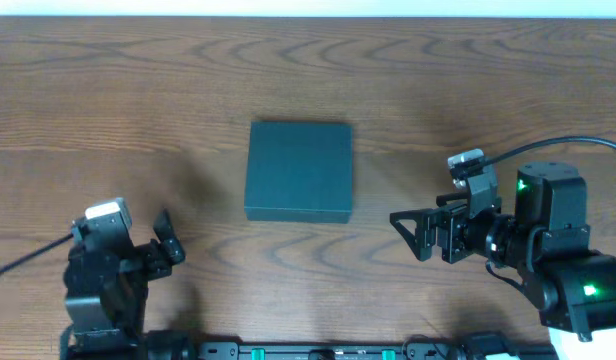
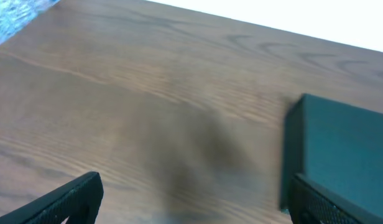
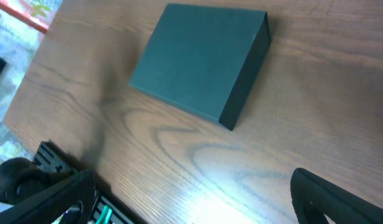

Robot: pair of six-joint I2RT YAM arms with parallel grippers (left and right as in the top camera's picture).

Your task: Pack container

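Note:
The container (image 1: 300, 171) is a dark teal box lying flat in the middle of the wooden table with its lid closed. It also shows at the right edge of the left wrist view (image 2: 341, 152) and in the upper middle of the right wrist view (image 3: 201, 59). My left gripper (image 1: 168, 240) is open and empty near the front left, apart from the box. My right gripper (image 1: 413, 232) is open and empty to the right front of the box. No snack packets are in view.
The wooden table (image 1: 138, 100) fills the views. A rail with green fittings (image 1: 308, 350) runs along the front edge between the arm bases. The right arm's cable (image 1: 578, 145) loops at the right.

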